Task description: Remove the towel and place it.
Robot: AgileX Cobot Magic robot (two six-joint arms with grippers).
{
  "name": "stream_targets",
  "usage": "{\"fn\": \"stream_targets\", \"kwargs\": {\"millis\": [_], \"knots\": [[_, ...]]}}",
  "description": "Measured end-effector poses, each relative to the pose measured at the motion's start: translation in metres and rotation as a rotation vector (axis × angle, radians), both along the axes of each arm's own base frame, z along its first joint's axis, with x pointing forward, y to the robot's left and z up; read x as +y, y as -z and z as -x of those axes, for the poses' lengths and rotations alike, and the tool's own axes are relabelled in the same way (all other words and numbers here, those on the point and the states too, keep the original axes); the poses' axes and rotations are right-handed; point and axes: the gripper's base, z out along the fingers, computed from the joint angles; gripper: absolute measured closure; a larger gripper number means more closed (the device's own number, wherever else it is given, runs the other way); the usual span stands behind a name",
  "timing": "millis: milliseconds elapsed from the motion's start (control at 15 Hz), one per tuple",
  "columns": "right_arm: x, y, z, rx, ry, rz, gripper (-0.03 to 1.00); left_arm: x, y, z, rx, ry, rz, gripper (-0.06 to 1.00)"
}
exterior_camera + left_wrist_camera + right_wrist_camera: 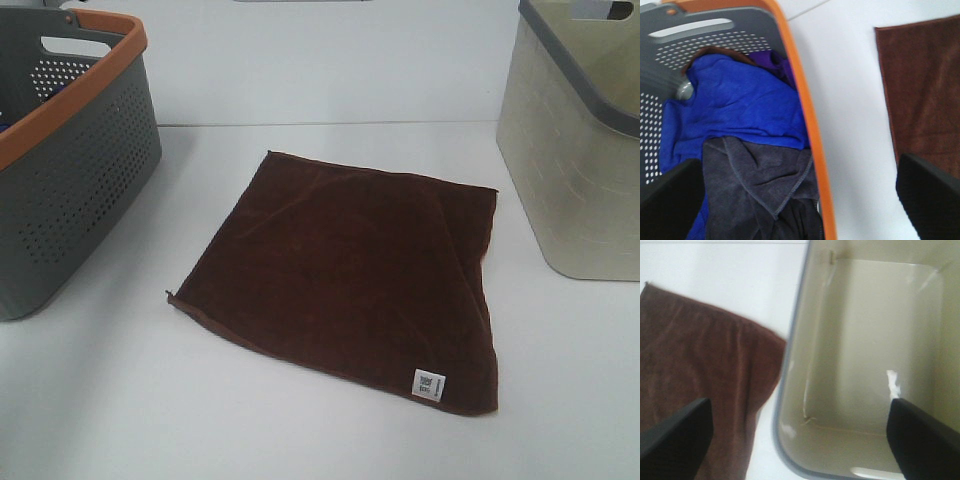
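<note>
The dark brown towel [350,270] lies spread flat on the white table [330,440] between two baskets, its small white label [428,383] at the near right corner. Neither arm shows in the exterior high view. In the left wrist view my left gripper [805,200] hangs open above the orange rim of the grey basket [805,100], with one edge of the towel [925,95] off to the side. My right gripper [800,435] stands open over the beige basket [790,405], whose inside is bare; the towel [700,365] lies beside it. Both grippers are empty.
The grey perforated basket [70,170] with an orange rim stands at the left. It holds a blue cloth [735,105], a dark grey cloth [765,190] and a purple one. The beige basket [570,170] with a grey rim stands at the right.
</note>
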Motion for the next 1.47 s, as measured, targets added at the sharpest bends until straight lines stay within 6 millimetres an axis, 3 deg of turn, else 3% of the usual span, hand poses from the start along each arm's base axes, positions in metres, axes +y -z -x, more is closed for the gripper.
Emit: {"fn": "stream_targets", "kwargs": {"millis": [67, 200, 333, 467, 733, 933, 1133, 1333, 1467], "knots": [[-0.022, -0.006, 0.008, -0.016, 0.062, 0.007, 0.05, 0.020, -0.007, 0.003, -0.013, -0.051, 0.033, -0.04], [-0.039, -0.017, 0.035, -0.042, 0.099, 0.042, 0.05, 0.051, -0.017, 0.019, -0.019, -0.128, 0.072, -0.04], [-0.033, -0.025, 0.075, -0.063, 0.090, 0.067, 0.05, 0.076, -0.018, 0.051, 0.005, -0.207, 0.081, -0.04], [-0.025, -0.021, 0.120, -0.069, 0.087, 0.067, 0.05, 0.091, -0.020, 0.100, 0.018, -0.277, 0.088, -0.04], [-0.008, 0.013, 0.209, -0.073, 0.086, 0.068, 0.05, 0.097, -0.012, 0.197, -0.098, -0.362, 0.092, -0.04], [0.003, 0.049, 0.270, -0.115, 0.087, 0.073, 0.05, 0.091, 0.005, 0.250, -0.239, -0.372, 0.039, -0.04], [0.011, 0.085, 0.320, -0.207, 0.099, 0.113, 0.05, 0.087, 0.026, 0.280, -0.370, -0.374, 0.017, -0.04], [0.012, 0.120, 0.346, -0.264, 0.100, 0.175, 0.05, 0.081, 0.059, 0.298, -0.371, -0.342, 0.009, -0.04], [0.015, 0.125, 0.361, -0.349, 0.082, 0.218, 0.05, 0.073, 0.066, 0.312, -0.371, -0.263, 0.016, -0.04]]}}
